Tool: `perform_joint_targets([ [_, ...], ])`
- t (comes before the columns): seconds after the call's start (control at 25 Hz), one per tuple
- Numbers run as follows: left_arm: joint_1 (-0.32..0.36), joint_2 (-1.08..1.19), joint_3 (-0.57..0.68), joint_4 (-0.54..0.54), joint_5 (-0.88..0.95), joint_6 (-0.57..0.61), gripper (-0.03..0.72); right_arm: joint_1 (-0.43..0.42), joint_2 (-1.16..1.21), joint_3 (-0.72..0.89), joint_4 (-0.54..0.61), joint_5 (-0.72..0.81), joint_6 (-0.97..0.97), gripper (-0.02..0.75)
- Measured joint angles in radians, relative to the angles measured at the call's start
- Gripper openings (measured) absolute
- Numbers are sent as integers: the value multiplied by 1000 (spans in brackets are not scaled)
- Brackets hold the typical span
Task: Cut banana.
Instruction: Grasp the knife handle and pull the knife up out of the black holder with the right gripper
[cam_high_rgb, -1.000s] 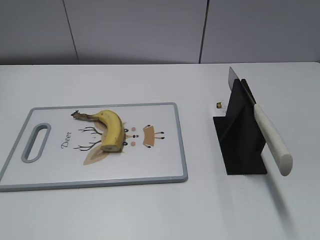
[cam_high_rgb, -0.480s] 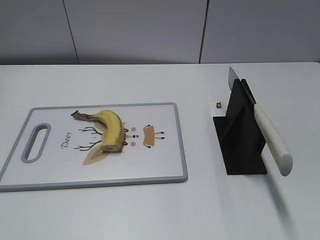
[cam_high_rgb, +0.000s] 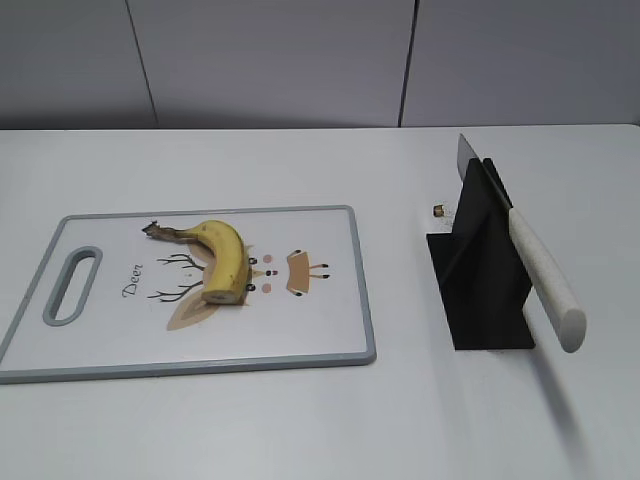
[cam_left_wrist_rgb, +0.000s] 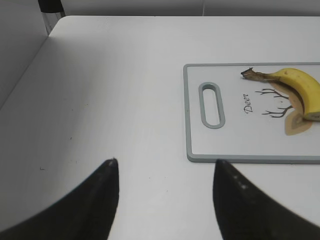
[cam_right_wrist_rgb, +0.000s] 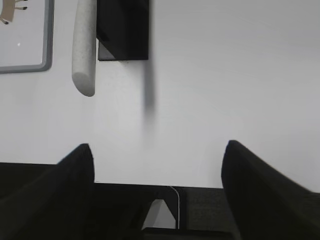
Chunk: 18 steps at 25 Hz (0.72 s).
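Note:
A yellow banana with a brown stem lies on the white grey-rimmed cutting board at the left; it also shows in the left wrist view. A knife with a pale handle rests slanted in a black stand at the right; its handle and the stand show in the right wrist view. My left gripper is open and empty, over bare table left of the board. My right gripper is open and empty, near the table's front edge, short of the knife handle. Neither gripper shows in the exterior view.
The white table stretches around the board and stand. A small brown object lies behind the stand. A grey wall runs along the back. The table's front edge and dark gear below it show in the right wrist view.

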Motion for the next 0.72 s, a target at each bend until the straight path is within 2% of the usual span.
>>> perform_joint_targets([
  [0.16, 0, 0, 0, 0, 0, 0, 576, 82, 109, -60, 1, 8, 23, 592],
  [0.44, 0, 0, 0, 0, 0, 0, 576, 283, 274, -155, 2, 10, 47, 589],
  [0.72, 0, 0, 0, 0, 0, 0, 576, 305, 414, -174, 9, -5, 74, 589],
])
